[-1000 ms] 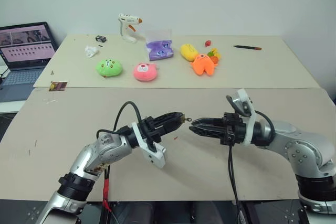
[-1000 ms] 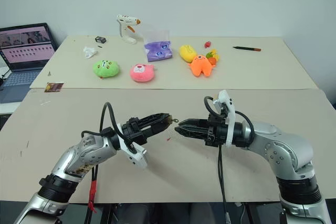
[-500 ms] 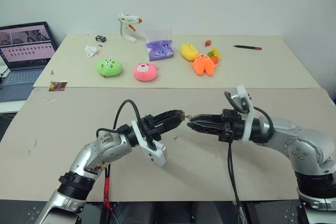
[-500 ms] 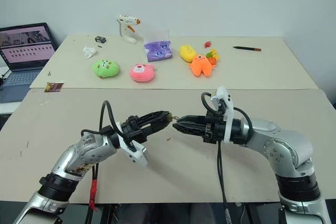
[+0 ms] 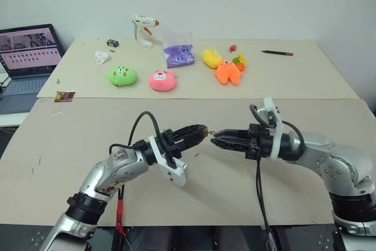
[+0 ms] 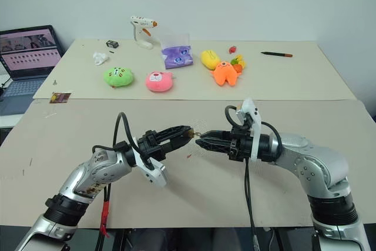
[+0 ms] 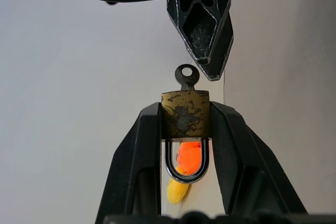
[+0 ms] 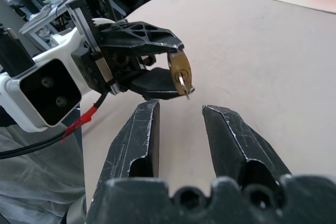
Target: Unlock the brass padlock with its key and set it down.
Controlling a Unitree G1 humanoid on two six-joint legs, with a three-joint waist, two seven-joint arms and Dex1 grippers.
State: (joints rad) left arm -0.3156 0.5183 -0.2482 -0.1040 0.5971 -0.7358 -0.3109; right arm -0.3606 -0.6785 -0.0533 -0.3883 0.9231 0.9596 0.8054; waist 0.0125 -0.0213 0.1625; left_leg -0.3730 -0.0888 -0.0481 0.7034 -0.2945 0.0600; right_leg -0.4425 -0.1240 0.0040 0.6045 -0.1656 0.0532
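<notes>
I've got the small brass padlock with the thin silvery shackle (image 7: 185,119) clamped in my left end effector (image 5: 198,131), body pinched between the two black fingers (image 7: 137,153), shackle toward the wrist and keyway facing out. It hangs in mid-air above the beige desk (image 5: 70,145), at roughly the centre of my head view, well clear of the surface. The little dark key with a round bow (image 7: 186,76) already sits in the keyway, so insertion looks done. The shackle loop still appears seated in the body, so I judge the lock not yet opened; turning the key, freeing the shackle and setting the padlock down are all left.

My right end effector (image 5: 215,139) comes in from 3 o'clock, pointing toward 9 o'clock, tips just beside the key bow. In the right wrist view its fingers (image 8: 137,135) stand apart with a clear gap and nothing between them, so it is released and not yet on the key. The left arm reaches from 7 o'clock toward the centre, forearm low, the end effector about level. The two end effectors meet almost tip to tip.

Up at 12 o'clock on the far desk sit the plush toys, green (image 5: 121,76), pink (image 5: 163,80) and orange (image 5: 227,72), well away.
</notes>
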